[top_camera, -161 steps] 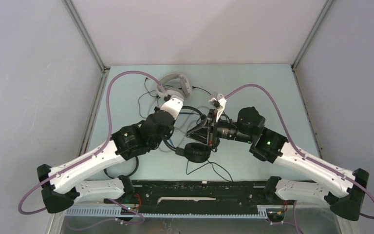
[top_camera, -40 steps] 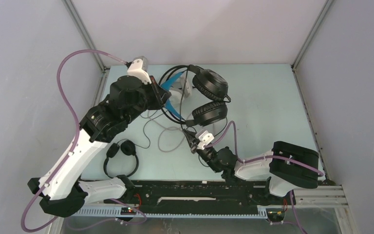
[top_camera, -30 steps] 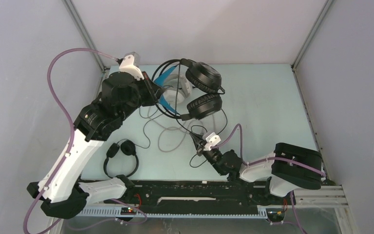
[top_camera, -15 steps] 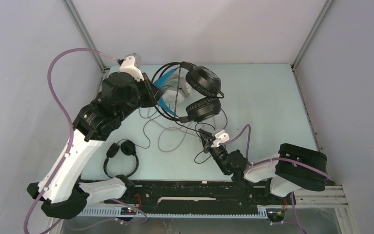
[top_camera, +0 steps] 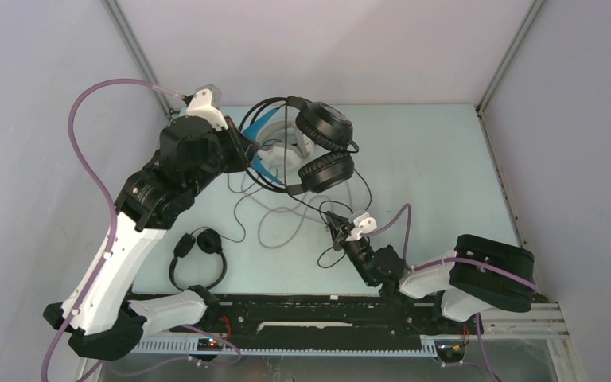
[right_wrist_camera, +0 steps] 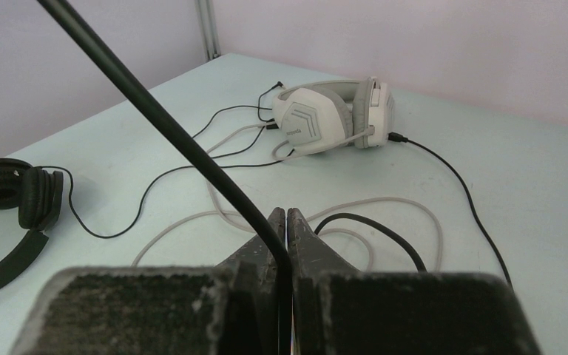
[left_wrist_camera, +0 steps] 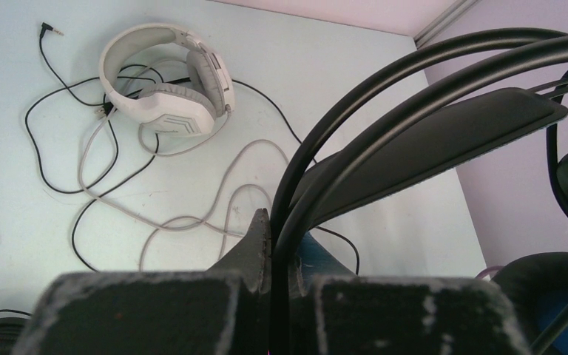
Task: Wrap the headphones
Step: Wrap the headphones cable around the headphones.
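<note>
While the pale surface (top_camera: 437,175) fills most of the top view, the left arm (top_camera: 123,247) reaches high toward its far left corner, and the right arm (top_camera: 485,274) lies folded low at the near right edge. Black headphones (top_camera: 326,127) with blue accents are next in size. They hang in the air above the far middle of the surface, with both ear cups to the right of the band. White headphones (left_wrist_camera: 166,81) lie on the surface under them, partly hidden from above, with the cups close together. Small headphones (top_camera: 199,253) lie flat near the base of the left arm, well apart from the other two.

The left end effector (left_wrist_camera: 270,222) is pressed together on the thin black hoop of the black headphones' band, which passes between its fingers. The right end effector (right_wrist_camera: 286,216), low over the middle of the surface, pinches a black cable (right_wrist_camera: 155,111) that rises tight toward the black headphones. A grey cable (right_wrist_camera: 388,203) lies in loose loops on the surface between the white headphones and the right end effector.
</note>
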You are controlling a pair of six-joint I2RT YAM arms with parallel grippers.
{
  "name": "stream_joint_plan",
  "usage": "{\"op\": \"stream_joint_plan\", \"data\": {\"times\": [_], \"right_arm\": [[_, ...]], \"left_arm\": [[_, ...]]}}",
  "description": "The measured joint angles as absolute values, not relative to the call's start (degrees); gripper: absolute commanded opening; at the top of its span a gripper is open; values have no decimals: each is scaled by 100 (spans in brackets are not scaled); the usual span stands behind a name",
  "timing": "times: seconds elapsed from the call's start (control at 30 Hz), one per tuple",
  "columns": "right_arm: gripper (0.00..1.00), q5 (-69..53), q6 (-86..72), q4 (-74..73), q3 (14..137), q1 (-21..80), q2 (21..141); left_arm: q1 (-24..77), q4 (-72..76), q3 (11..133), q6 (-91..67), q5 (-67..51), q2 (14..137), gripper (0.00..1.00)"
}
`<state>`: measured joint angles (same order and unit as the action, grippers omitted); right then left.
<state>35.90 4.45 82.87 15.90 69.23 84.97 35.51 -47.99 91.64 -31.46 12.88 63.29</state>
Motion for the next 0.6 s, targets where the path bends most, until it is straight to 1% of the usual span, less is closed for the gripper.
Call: {"op": "stream_joint_plan", "data": {"times": [0.17,0.33,0.47,0.6], "right_arm": [[6,3564,403,8359,1590,6873,8530],[14,3564,325,8364,1584,6735,8536],[18,3511,329,8364,1579,6659,8576],[20,3385,366,8346,1579,6490,8597]], "left_arm": [[3527,-4812,9164,-3144,1142,6239,0],[3511,-4908,9164,-3089,972,6187,0],[3507,-4901,9164,-3061,401,6114,0],[3507,-4928,9164,-2989,-458,6108,0]]}}
